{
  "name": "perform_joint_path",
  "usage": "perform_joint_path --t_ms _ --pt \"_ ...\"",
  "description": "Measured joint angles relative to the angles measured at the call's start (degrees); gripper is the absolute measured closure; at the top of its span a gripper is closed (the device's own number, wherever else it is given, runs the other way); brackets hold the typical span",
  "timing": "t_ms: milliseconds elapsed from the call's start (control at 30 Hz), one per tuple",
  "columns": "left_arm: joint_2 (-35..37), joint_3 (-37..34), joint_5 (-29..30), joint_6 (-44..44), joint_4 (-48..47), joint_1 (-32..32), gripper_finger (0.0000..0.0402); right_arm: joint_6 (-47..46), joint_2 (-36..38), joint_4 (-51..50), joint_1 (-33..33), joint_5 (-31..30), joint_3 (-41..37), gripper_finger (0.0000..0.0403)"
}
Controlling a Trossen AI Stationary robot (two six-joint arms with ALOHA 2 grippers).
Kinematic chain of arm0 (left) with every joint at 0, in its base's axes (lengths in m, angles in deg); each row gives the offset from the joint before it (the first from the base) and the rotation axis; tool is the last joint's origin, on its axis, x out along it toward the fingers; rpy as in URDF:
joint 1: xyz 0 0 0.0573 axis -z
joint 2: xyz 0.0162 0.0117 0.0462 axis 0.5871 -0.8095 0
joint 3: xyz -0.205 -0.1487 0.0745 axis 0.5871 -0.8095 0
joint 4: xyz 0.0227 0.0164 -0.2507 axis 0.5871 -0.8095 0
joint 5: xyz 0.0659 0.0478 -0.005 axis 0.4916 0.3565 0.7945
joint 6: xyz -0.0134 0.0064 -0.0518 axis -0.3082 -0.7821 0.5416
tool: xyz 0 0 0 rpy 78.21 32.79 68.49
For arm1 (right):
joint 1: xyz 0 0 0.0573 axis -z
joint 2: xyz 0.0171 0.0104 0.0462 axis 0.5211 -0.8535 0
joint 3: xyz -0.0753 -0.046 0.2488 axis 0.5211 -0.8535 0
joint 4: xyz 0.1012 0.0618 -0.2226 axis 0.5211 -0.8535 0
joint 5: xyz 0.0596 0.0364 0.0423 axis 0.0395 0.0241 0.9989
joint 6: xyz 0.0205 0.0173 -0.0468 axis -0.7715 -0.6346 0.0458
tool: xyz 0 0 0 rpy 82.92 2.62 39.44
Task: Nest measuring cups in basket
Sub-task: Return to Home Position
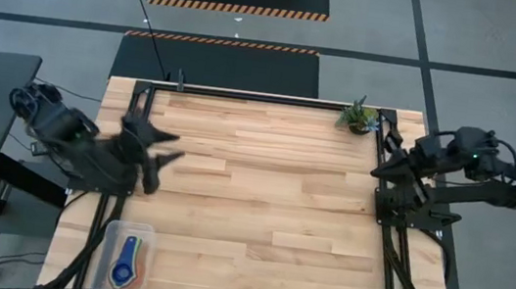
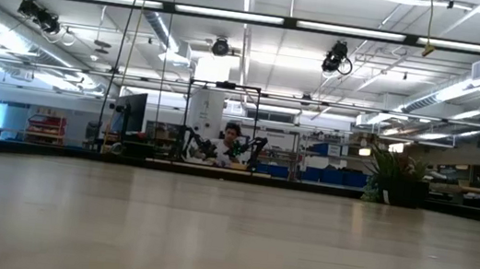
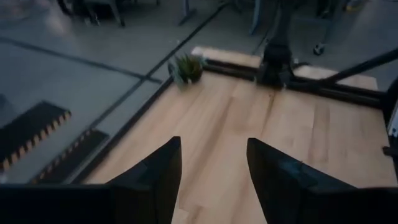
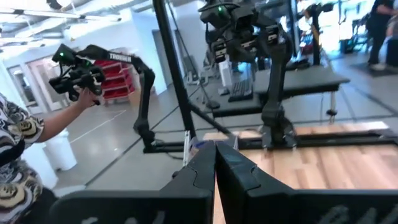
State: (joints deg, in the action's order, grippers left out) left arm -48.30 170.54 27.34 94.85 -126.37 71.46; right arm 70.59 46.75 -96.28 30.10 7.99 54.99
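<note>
The basket (image 1: 110,245), a clear bin, stands at the table's near left corner. Inside it lie the measuring cups (image 1: 122,268): a blue round cup shows, with a blue handle pointing toward the far edge. How many are stacked cannot be told. My left gripper (image 1: 175,148) hangs open above the table's left side, well away from the basket toward the far edge, with nothing between its fingers (image 3: 155,177). My right gripper (image 4: 216,171) is shut and empty, drawn back at the table's right edge (image 1: 380,167).
A small potted plant (image 1: 359,116) stands at the far right corner, also seen in the low view (image 2: 392,180). Bare wooden tabletop (image 1: 271,196) spreads between the arms. Beyond the table a person's patterned sleeve (image 4: 15,143) and a hand holding a device show.
</note>
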Motion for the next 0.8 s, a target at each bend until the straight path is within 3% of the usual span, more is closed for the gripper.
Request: perform_joint_path --t_ms 133,400,800 --pt "4.16 0.78 -0.91 -6.43 0.35 0.02 0.0214 0.12 1.65 0.02 0.0 -2.94 0.0 0.0385" --pt "16.37 0.78 -11.83 -13.72 -0.49 0.02 0.0214 0.12 2.92 0.0 -0.01 -6.67 0.0 0.0385" --pt "32.73 0.78 -20.82 -18.14 -4.62 0.02 0.0214 3.14 7.25 -0.63 0.0 -16.35 0.0 0.0385"
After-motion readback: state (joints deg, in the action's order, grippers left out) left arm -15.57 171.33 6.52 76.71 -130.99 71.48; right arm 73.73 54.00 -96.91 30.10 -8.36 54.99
